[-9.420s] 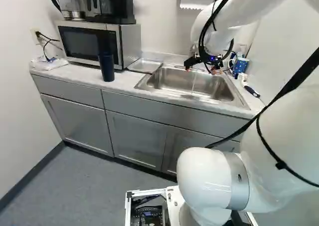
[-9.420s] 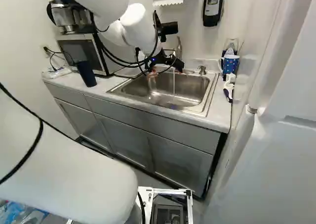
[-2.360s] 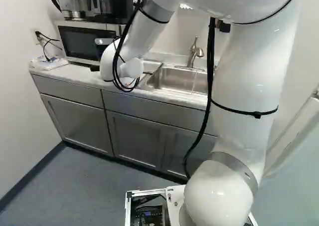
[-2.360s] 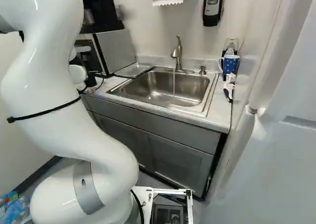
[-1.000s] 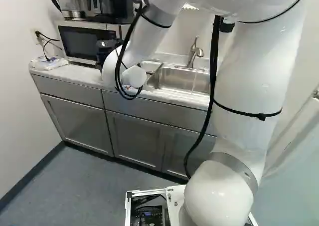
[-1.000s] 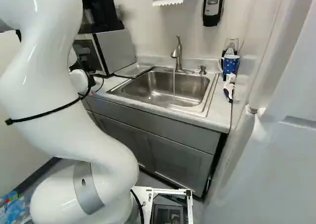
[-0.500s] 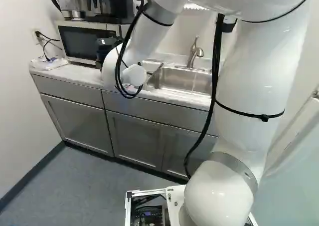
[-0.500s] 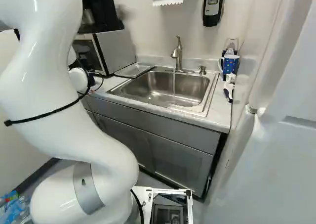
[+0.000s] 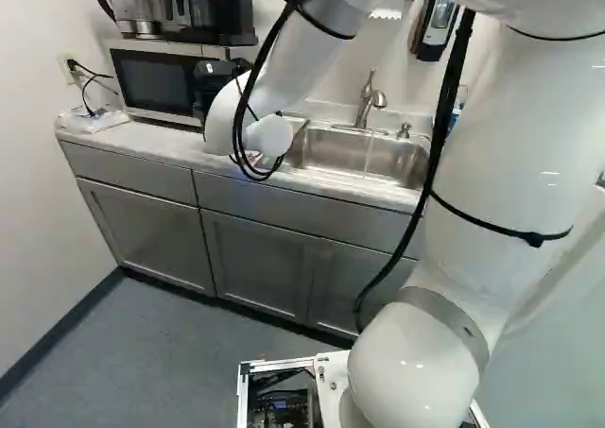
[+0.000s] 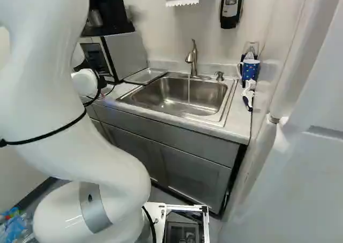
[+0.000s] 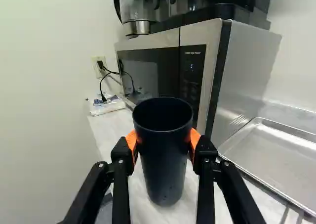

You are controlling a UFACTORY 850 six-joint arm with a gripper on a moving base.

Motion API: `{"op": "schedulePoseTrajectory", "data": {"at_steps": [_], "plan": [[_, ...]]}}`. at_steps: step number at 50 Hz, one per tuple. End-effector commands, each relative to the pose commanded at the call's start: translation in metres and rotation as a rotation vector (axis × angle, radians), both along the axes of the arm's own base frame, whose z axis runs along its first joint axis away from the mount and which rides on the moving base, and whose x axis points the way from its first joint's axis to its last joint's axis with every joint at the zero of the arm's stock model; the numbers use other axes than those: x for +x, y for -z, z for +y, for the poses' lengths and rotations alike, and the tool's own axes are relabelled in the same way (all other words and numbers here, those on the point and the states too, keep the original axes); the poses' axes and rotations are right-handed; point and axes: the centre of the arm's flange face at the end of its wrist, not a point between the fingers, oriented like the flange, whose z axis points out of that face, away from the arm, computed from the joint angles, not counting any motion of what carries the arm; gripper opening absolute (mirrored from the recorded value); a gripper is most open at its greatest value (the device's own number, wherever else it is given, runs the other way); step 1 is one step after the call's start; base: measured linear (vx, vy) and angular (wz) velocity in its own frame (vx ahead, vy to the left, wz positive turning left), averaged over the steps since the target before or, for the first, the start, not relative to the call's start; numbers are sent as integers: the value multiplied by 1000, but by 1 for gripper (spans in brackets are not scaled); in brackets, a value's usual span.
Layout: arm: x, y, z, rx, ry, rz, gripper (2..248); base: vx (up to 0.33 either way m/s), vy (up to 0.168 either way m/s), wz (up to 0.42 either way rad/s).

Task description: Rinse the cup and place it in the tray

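Note:
In the left base view my gripper [image 9: 216, 86] shows only as a dark shape behind the white wrist, before the microwave. In the wrist view the gripper [image 11: 164, 140] is shut on the dark blue cup [image 11: 165, 159], an orange pad against either side below the rim. The cup is upright, mouth up, over the counter; whether its base touches the counter I cannot tell. The shallow metal tray [image 11: 281, 155] lies beside the microwave, apart from the cup, and left of the sink [image 10: 174, 95] in the right base view. Water runs from the faucet [image 10: 193, 58].
The microwave [image 11: 197, 70] stands close beyond the cup, with a coffee maker [image 11: 140, 11] on top. A white packet [image 11: 106, 105] and cords lie near the wall. Past the sink are a blue dotted mug [image 10: 250, 70] and a brush [image 10: 248, 95].
Earlier the cup stood on the counter and the gripper was over the sink; now the cup is gripped. Over the last half second the wrist has shifted right in the left base view. The base stayed put.

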Motion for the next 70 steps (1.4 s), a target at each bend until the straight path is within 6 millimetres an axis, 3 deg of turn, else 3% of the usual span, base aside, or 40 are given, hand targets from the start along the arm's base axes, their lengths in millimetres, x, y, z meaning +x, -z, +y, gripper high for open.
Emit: {"op": "schedulePoseTrajectory", "data": {"at_steps": [12,70], "plan": [[-7,-11,-20,5,27,-8,122,0,0,0],[-18,-10,-110,6,193,-11,122,0,0,0]]}}
